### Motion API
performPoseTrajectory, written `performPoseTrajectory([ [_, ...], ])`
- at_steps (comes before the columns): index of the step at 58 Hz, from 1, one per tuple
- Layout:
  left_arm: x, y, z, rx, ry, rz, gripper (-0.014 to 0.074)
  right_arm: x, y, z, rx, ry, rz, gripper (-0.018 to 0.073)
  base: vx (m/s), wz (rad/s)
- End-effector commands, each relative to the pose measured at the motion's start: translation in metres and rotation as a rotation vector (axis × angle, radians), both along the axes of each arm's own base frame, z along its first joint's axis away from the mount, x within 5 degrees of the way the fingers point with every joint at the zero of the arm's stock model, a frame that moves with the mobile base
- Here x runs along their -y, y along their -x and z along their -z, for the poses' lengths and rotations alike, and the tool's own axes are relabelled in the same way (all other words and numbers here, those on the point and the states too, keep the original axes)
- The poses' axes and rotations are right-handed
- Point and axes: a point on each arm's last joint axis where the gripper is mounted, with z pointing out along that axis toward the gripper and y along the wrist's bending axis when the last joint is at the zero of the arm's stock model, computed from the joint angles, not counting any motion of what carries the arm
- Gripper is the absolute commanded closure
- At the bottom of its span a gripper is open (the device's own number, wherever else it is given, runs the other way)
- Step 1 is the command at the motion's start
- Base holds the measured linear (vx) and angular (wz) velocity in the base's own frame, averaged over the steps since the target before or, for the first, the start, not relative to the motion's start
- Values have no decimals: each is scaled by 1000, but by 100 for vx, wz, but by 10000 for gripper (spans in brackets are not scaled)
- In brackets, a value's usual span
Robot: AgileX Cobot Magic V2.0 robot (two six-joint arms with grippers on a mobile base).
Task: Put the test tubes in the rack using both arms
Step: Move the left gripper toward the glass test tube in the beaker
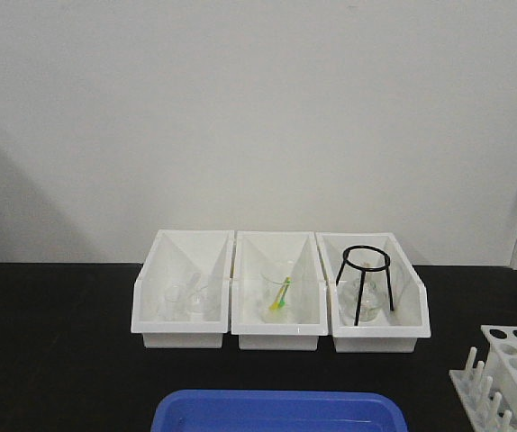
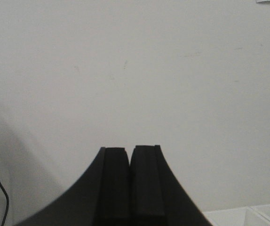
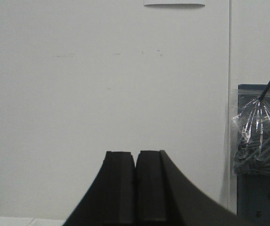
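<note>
Left gripper (image 2: 130,149) and right gripper (image 3: 136,153) both pressed closed on nothing, white rack (image 1: 511,364) at front view's lower right, test tubes (image 1: 187,286) seemingly in left bin (image 1: 179,236), faint.

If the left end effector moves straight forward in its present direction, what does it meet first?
Probably the white wall: the left end effector, jaws closed, points at it with nothing visible between. The distance is unclear.
</note>
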Motion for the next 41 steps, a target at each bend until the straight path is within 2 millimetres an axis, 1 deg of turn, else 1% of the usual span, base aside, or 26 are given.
performPoseTrajectory([
  [1, 3, -23, -31, 18, 8, -1, 617, 0, -24, -27, 33, 9, 6, 567, 0, 0],
  [7, 7, -49, -37, -30, 1, -3, 617, 0, -46, -26, -24, -2, 4, 567, 0, 0],
  [12, 10, -70, -32, -87, -7, -4, 617, 0, -61, -19, -76, -1, 4, 567, 0, 0],
  [18, 12, -82, -26, -135, -15, -3, 617, 0, -72, -12, -123, -1, 4, 565, 0, 0],
  [21, 13, -86, -23, -154, -20, -3, 615, 0, -74, -9, -148, -1, 4, 564, 0, 0],
  [26, 13, -87, -23, -153, -24, -5, 605, 0, -75, -6, -181, 0, 3, 559, 0, 0],
  [32, 13, -89, -23, -146, -40, -11, 570, 0, -75, -4, -210, 0, 3, 531, 0, 0],
  [36, 13, -90, -22, -151, -81, -20, 524, 0, -75, -2, -230, 0, 3, 487, 0, 0],
  [41, 13, -90, -21, -157, -136, -33, 445, 0, -75, 0, -247, 0, 3, 394, 0, 0],
])
